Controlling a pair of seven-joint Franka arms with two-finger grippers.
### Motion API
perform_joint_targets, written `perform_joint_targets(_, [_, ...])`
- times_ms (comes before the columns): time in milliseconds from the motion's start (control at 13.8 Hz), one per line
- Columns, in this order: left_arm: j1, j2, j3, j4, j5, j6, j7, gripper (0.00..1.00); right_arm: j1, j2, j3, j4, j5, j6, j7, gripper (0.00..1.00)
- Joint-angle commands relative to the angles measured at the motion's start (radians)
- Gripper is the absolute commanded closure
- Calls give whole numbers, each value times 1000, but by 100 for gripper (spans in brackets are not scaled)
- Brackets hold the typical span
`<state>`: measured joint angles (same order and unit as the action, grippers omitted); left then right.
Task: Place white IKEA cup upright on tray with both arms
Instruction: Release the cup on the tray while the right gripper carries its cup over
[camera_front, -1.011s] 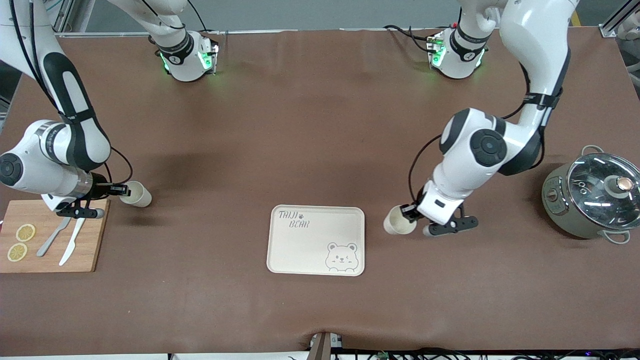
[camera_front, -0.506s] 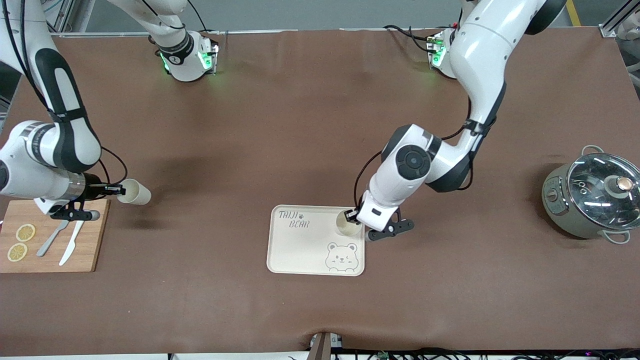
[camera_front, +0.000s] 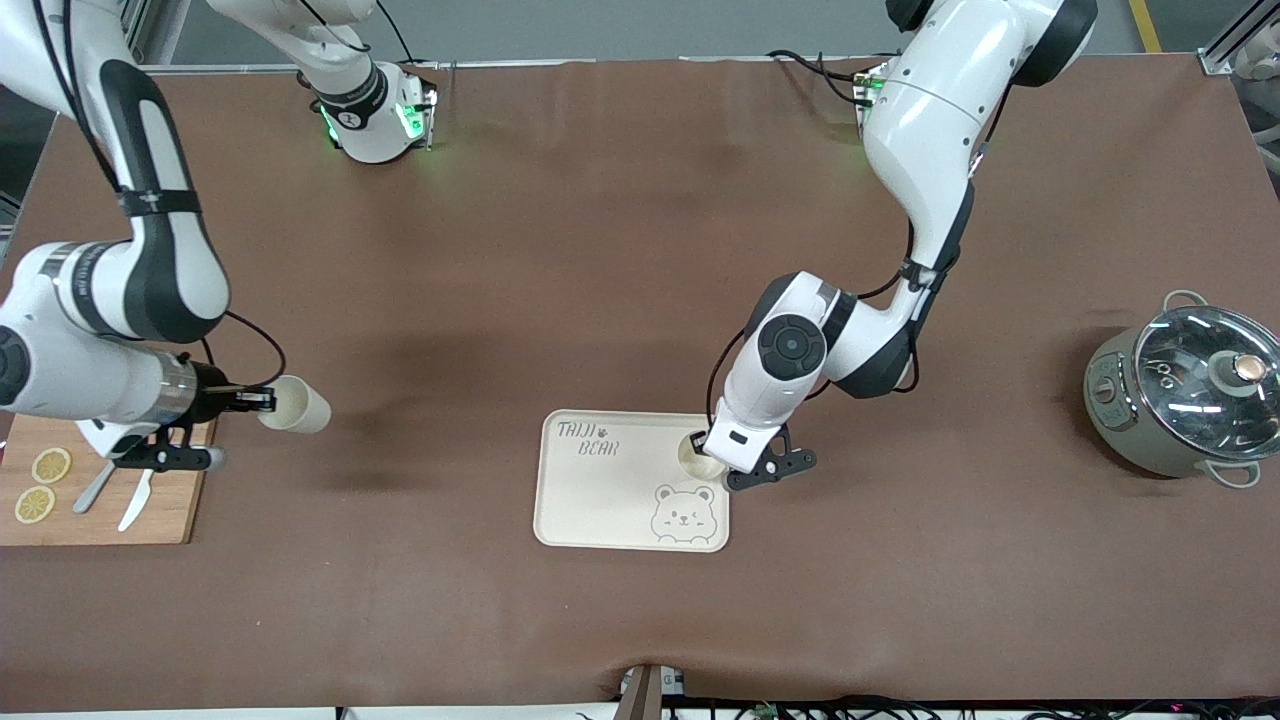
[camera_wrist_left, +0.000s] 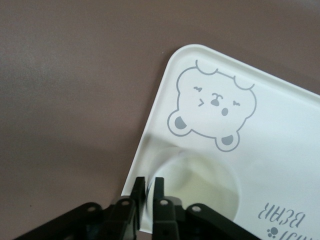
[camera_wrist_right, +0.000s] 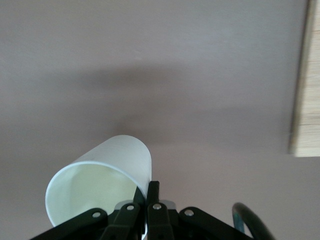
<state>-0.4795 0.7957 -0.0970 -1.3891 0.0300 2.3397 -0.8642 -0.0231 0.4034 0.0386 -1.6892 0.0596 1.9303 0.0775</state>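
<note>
The cream tray (camera_front: 610, 490) with the bear drawing lies at the table's middle. My left gripper (camera_front: 699, 441) is shut on the rim of a white cup (camera_front: 698, 456). It holds the cup upright at the tray's edge toward the left arm's end, beside the bear. I cannot tell whether the cup touches the tray. In the left wrist view the fingers (camera_wrist_left: 158, 186) pinch the cup (camera_wrist_left: 200, 182) wall over the tray (camera_wrist_left: 280, 145). My right gripper (camera_front: 264, 402) is shut on the rim of a second white cup (camera_front: 298, 407). It holds that cup tilted on its side above the table; the cup also shows in the right wrist view (camera_wrist_right: 100, 175).
A wooden cutting board (camera_front: 165, 510) with lemon slices, and two knives lies at the right arm's end, partly under that arm. A grey pot with a glass lid (camera_front: 1190, 395) stands at the left arm's end.
My left gripper carried its cup from the table beside the tray onto the tray's area. My right gripper moved its cup a little toward the tray.
</note>
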Motion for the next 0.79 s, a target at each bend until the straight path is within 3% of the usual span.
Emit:
perform_joint_targets(0, [-16,-15,19,24,21,-10,-16,0,77,38,-6,54,19,-11,183,100])
perform_joint_targets(289, [7,-105,20,21,22,-26,-13,0,143,106,-8,101,156,13,313,100])
perform_joint_targets(722, [145,-312,19,18,22,-267,147,0,299,228,-6,196,164,141,693,100])
